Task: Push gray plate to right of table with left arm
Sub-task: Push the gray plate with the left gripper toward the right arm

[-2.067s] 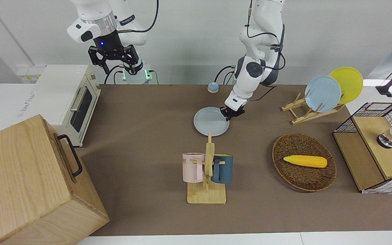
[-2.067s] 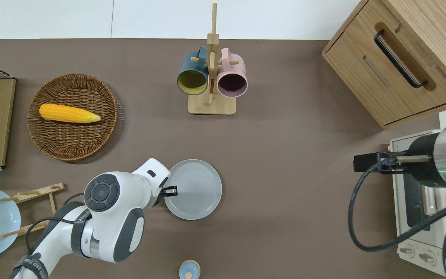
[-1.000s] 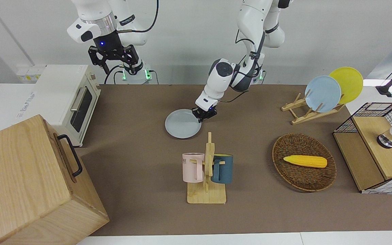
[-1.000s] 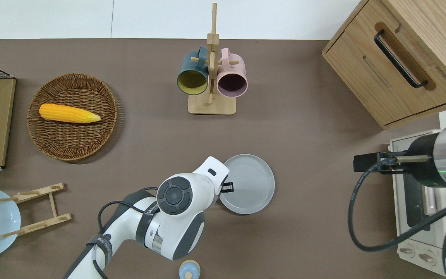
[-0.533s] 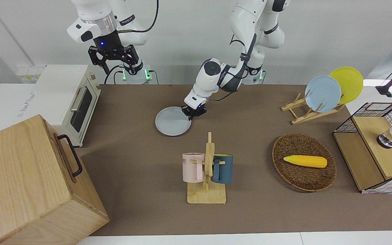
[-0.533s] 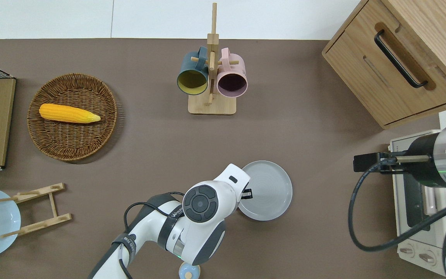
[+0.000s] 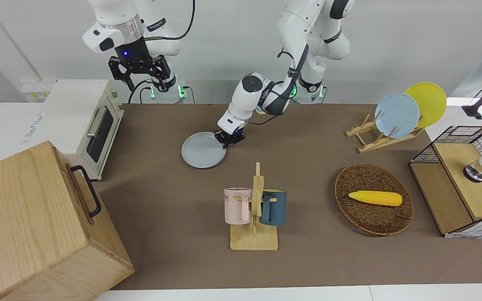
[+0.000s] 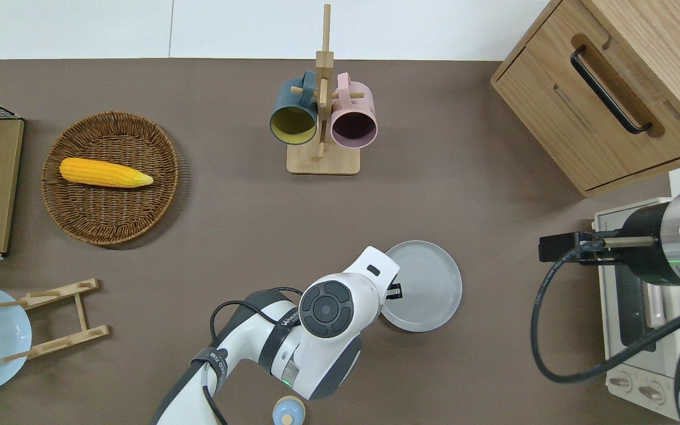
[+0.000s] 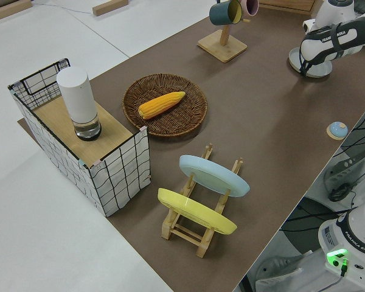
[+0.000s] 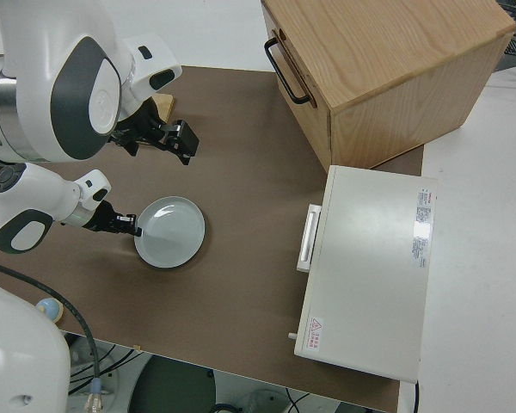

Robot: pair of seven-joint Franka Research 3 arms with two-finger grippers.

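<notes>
The gray plate (image 7: 202,156) lies flat on the brown table (image 7: 161,234), nearer to the robots than the mug rack and toward the right arm's end. It also shows in the overhead view (image 8: 428,285) and the right side view (image 10: 172,232). My left gripper (image 7: 227,140) is down at table height against the plate's rim on the side toward the left arm's end. It shows in the overhead view (image 8: 395,290) and the right side view (image 10: 126,225) too. My right gripper (image 7: 142,83) is open and empty; that arm is parked.
A mug rack (image 8: 322,112) with a teal and a pink mug stands farther from the robots. A toaster oven (image 7: 82,121) and a wooden cabinet (image 7: 32,225) stand at the right arm's end. A wicker basket (image 8: 110,177) with corn, a plate rack (image 7: 381,133) and a wire crate (image 7: 458,179) stand at the left arm's end.
My left gripper has slid steadily toward the right arm's end of the table, and the gray plate has slid along ahead of it. The right arm has not moved.
</notes>
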